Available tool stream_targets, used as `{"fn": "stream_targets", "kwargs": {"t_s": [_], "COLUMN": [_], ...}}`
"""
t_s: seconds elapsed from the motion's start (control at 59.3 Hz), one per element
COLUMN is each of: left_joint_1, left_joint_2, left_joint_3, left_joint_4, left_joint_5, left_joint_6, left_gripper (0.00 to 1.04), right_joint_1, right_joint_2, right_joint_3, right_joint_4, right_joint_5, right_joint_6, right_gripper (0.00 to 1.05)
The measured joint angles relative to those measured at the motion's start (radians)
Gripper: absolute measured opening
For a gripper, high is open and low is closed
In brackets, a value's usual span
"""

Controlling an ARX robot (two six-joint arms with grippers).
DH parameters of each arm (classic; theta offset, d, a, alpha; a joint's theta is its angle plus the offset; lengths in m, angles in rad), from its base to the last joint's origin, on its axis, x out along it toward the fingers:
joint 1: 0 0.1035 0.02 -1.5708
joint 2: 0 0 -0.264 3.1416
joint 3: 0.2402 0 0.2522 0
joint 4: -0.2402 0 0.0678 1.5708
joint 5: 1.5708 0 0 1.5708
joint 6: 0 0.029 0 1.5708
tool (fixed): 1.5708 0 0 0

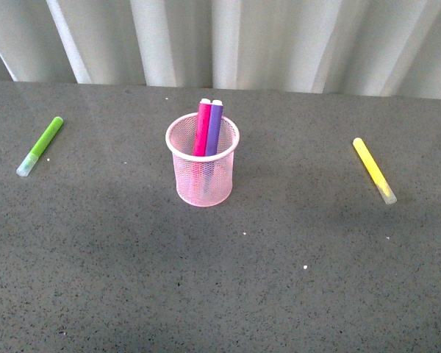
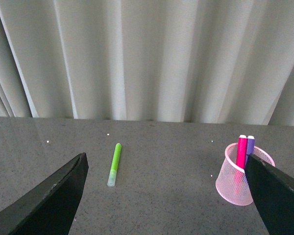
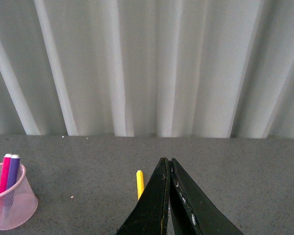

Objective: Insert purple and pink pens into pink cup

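Purple pen [image 1: 214,126] and pink pen [image 1: 202,127] stand inside the pink cup [image 1: 203,170], ahead of the wide-open left gripper [image 2: 166,196] and the closed, empty right gripper [image 3: 167,196]. The light, rigid barrels likely suit mid-shaft gripping.

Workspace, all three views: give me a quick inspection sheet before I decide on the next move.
Surface: grey speckled table, a few white specks.
Job's things: pink pen and purple pen stand side by side in the pink cup, which is upright.
Clutter: green marker lying far left, yellow marker lying far right.
Claws: left claw open, empty; right claw shut, empty.
Cables: nothing seen.
Surroundings: pale pleated curtain behind the table.
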Motion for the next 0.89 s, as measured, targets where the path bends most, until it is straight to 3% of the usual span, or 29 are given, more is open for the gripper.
{"fn": "stream_targets", "kwargs": {"t_s": [0.675, 0.776, 0.894], "left_joint_1": [0.000, 0.000, 0.000], "left_joint_2": [0.000, 0.000, 0.000], "left_joint_3": [0.000, 0.000, 0.000], "left_joint_4": [0.000, 0.000, 0.000], "left_joint_5": [0.000, 0.000, 0.000], "left_joint_6": [0.000, 0.000, 0.000], "left_gripper": [0.98, 0.98, 0.98], "right_joint_1": [0.000, 0.000, 0.000], "right_joint_2": [-0.194, -0.305, -0.368], "right_joint_3": [-0.044, -0.044, -0.044], "right_joint_4": [-0.122, -0.268, -0.299], "right_joint_5": [0.000, 0.000, 0.000], "right_joint_6": [0.000, 0.000, 0.000], "right_gripper": [0.03, 0.03, 0.03]}}
